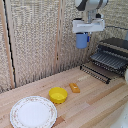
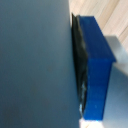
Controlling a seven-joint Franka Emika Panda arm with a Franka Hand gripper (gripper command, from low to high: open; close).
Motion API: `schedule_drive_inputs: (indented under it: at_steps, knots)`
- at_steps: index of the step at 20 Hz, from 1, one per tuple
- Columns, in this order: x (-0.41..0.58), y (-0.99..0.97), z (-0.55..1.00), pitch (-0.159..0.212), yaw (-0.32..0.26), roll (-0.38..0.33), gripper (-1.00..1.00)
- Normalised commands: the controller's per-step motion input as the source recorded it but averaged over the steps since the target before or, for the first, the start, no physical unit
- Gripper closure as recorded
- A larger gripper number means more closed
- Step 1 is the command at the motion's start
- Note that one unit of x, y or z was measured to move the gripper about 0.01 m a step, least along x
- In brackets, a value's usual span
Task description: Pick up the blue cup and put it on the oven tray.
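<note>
The blue cup (image 1: 82, 40) hangs high in the air under my gripper (image 1: 83, 35), which is shut on it, left of the toaster oven in the exterior view. The oven tray (image 1: 111, 59), a dark rack of parallel bars, sticks out of the black-and-silver oven at the exterior view's right, lower than the cup and to its right. In the wrist view the blue cup (image 2: 30, 65) fills most of the picture, pressed against a blue finger pad (image 2: 97, 65).
On the wooden table sit a yellow bowl (image 1: 58, 94), a small orange block (image 1: 74, 88) and a round white patterned plate (image 1: 33, 111). The oven's open door (image 1: 95, 73) lies flat in front of the rack. A woven screen stands behind.
</note>
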Motion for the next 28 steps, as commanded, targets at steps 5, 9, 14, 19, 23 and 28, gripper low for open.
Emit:
schedule_drive_inputs:
  at_steps: [5,9,14,19,23,28]
  knots:
    - [0.000,-0.91,0.07,0.116,-0.087,-0.048,1.00]
    - [-0.014,-0.92,0.01,0.084,-0.081,-0.063,1.00]
    - [-0.040,-0.90,-0.02,0.042,-0.062,-0.104,1.00]
    - [0.000,-0.73,-0.28,0.011,-0.042,-0.131,1.00]
    - [0.006,-0.56,-0.34,0.000,-0.013,-0.094,1.00]
    - [0.000,-0.24,-0.24,0.005,0.002,-0.003,1.00]
